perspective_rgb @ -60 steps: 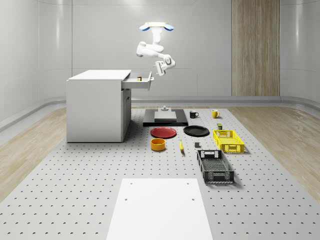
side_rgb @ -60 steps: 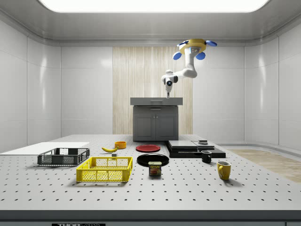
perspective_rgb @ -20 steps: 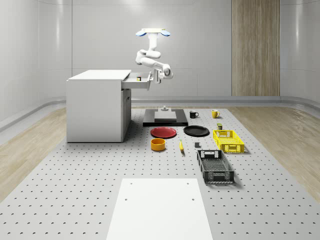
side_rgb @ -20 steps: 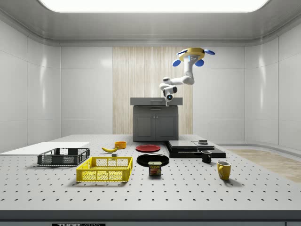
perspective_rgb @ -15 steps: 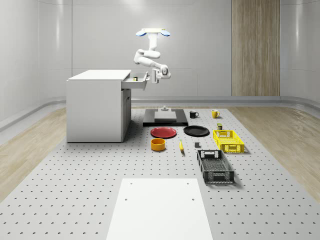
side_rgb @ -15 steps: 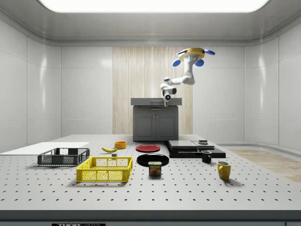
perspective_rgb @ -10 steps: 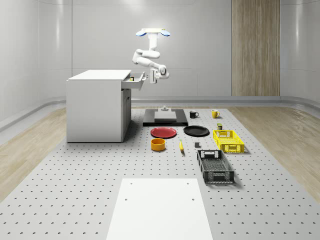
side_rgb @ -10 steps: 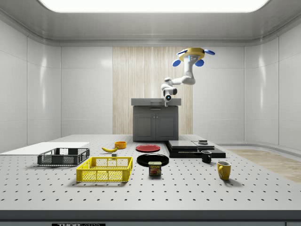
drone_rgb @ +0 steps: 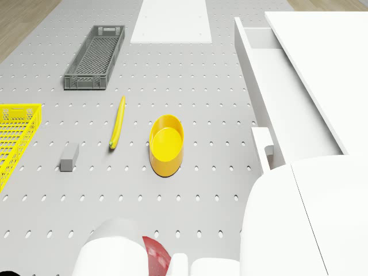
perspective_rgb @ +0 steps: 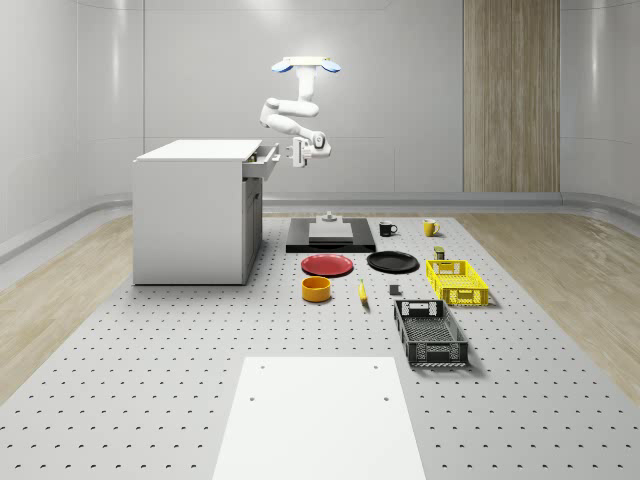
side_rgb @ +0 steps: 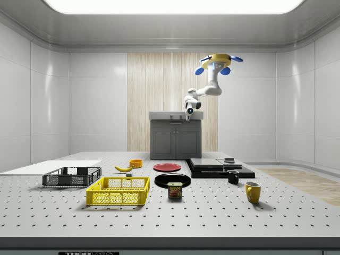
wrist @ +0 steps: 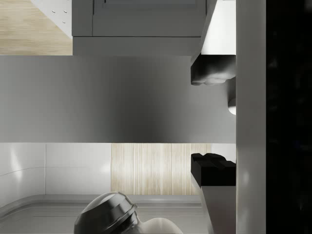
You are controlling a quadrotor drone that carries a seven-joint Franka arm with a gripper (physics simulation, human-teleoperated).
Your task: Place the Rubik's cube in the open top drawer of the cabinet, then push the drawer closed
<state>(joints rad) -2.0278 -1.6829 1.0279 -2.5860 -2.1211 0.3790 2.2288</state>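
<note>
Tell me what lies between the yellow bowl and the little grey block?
A banana lies between the yellow bowl and the grey block, touching neither, as the drone view shows.

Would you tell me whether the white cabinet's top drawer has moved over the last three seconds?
Yes: the top drawer slid toward the white cabinet, nearly shut.

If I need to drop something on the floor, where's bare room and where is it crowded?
Bare: the perforated floor between the white board and the cabinet, toward the whole-scene view's left. Crowded: the cluster of orange bowl, banana, red plate, black plate, yellow crate and grey crate.
</note>
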